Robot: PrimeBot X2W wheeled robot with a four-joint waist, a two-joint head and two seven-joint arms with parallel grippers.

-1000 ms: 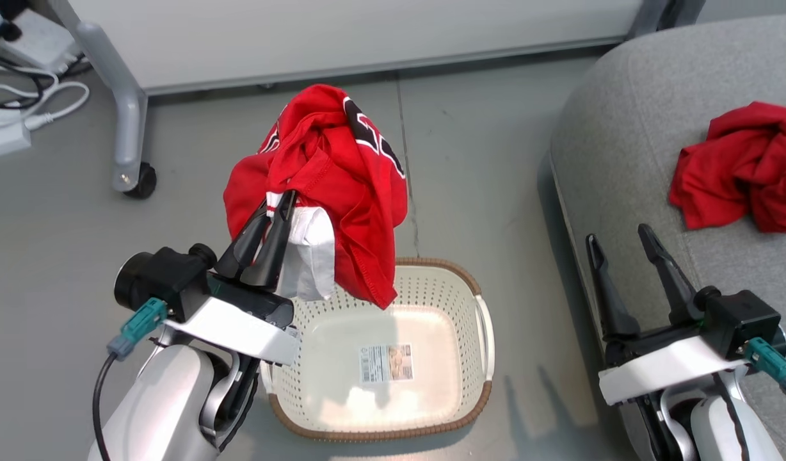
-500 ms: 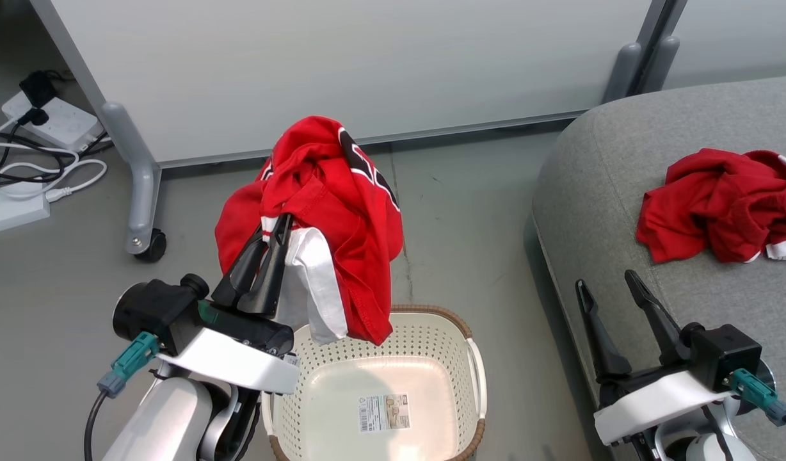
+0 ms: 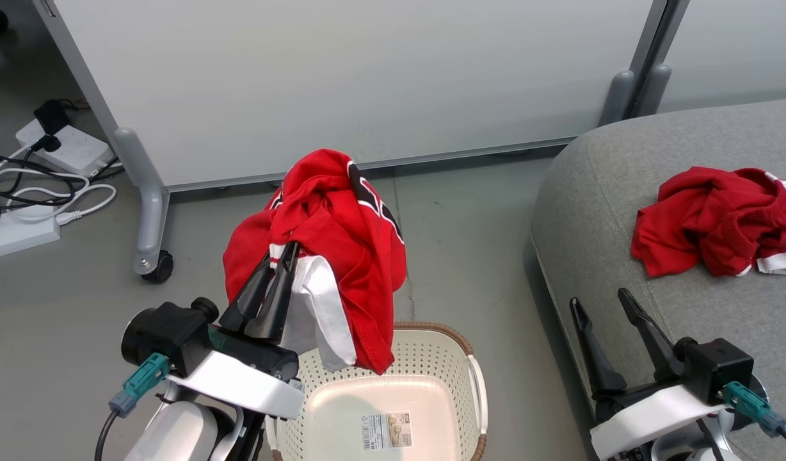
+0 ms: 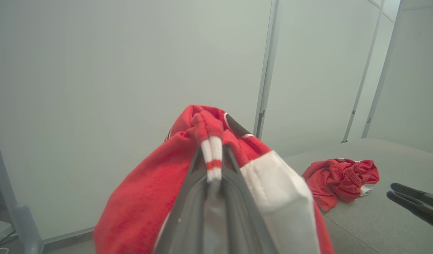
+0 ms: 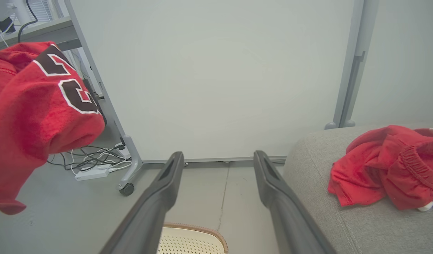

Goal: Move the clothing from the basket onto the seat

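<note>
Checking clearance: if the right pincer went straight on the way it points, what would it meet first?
Likely the partition panel near its base; the way ahead of the right pincer looks free till there, depth unclear.

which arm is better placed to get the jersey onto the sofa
Left: the left gripper is shut on the red jersey, held above the basket. The right gripper is open and empty beside the sofa cushion.
</note>
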